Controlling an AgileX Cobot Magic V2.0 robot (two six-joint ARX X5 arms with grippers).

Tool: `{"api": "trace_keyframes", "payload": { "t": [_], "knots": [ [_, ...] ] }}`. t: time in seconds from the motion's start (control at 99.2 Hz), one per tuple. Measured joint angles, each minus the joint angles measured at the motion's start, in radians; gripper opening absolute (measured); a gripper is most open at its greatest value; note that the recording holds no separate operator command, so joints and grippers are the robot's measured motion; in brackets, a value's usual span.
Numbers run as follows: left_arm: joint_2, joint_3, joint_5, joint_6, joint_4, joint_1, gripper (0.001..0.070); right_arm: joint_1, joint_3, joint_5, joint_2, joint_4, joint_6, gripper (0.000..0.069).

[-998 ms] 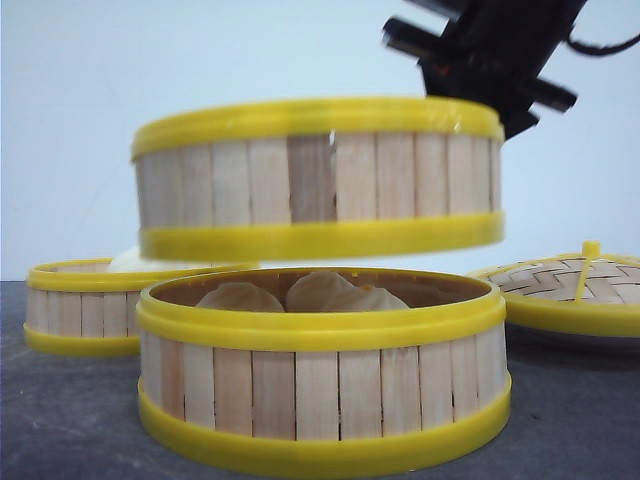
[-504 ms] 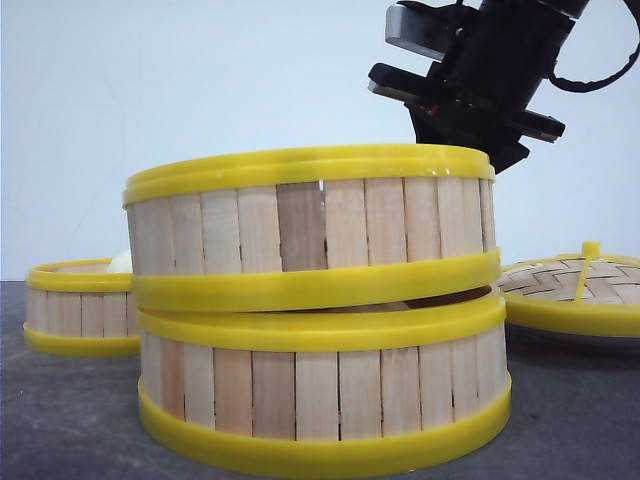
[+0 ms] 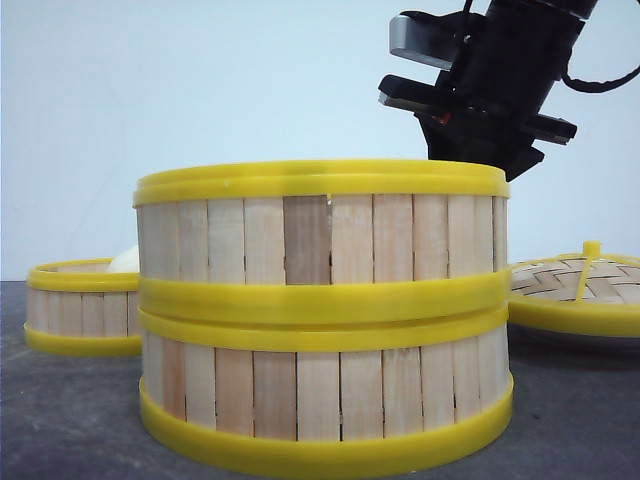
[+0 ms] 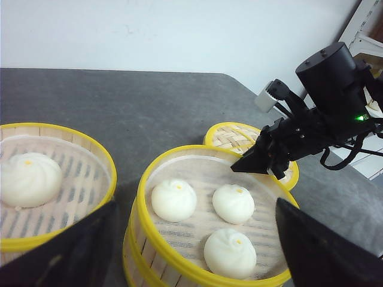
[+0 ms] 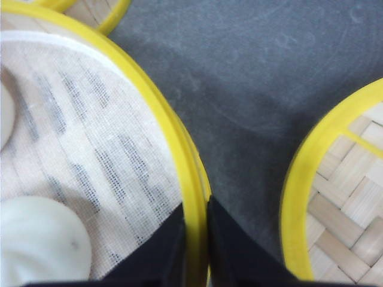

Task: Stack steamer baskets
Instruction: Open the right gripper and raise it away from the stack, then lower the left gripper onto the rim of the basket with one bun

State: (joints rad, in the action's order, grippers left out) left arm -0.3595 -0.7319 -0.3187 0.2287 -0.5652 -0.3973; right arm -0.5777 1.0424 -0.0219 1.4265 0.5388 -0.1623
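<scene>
The table (image 4: 149, 101) is carrying two stacked baskets: the top basket (image 3: 320, 235) is sitting level on the bottom basket (image 3: 325, 405), with a third basket (image 3: 80, 308) standing apart. A lid (image 3: 575, 290) is lying nearby. The right gripper (image 5: 196, 245) is pinching the top basket's rim. The left gripper (image 4: 197, 263) is hanging with fingers (image 4: 78, 245) spread.
</scene>
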Motion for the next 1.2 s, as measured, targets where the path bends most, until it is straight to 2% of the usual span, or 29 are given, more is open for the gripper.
{"api": "trace_keyframes", "payload": {
  "t": [0.06, 0.181, 0.272, 0.413, 0.504, 0.696, 0.786, 1.008, 1.2],
  "knots": [
    [0.000, 0.000, 0.000, 0.000, 0.000, 0.000, 0.0509, 0.000, 0.000, -0.003, 0.000, 0.003, 0.002, 0.0079],
    [0.000, 0.000, 0.000, 0.000, 0.000, 0.000, 0.0509, 0.000, 0.000, -0.003, 0.000, -0.001, 0.002, 0.0271],
    [0.000, 0.000, 0.000, 0.000, 0.000, 0.000, 0.0509, 0.000, 0.000, -0.003, -0.001, -0.022, 0.002, 0.0330],
    [0.000, 0.000, 0.004, 0.000, -0.001, 0.000, 0.0509, 0.000, 0.000, -0.003, -0.053, -0.057, 0.002, 0.0344],
    [0.000, 0.000, 0.040, 0.000, -0.005, 0.000, 0.0509, -0.005, 0.000, -0.002, -0.151, -0.082, 0.003, 0.0346],
    [-0.036, 0.000, 0.172, 0.000, -0.006, 0.000, 0.0509, -0.033, 0.002, 0.003, -0.397, -0.062, 0.029, 0.0345],
    [-0.088, 0.000, 0.262, 0.000, 0.012, 0.000, 0.0509, -0.046, 0.002, 0.028, -0.497, -0.011, 0.036, 0.0345],
    [-0.264, 0.000, 0.470, 0.006, 0.179, 0.042, 0.0509, -0.066, 0.002, 0.049, -0.677, 0.083, 0.035, 0.0345],
    [-0.493, 0.000, 0.476, 0.051, 0.282, 0.134, 0.0509, -0.068, 0.002, 0.049, -0.742, 0.107, 0.026, 0.0345]
  ]
}}
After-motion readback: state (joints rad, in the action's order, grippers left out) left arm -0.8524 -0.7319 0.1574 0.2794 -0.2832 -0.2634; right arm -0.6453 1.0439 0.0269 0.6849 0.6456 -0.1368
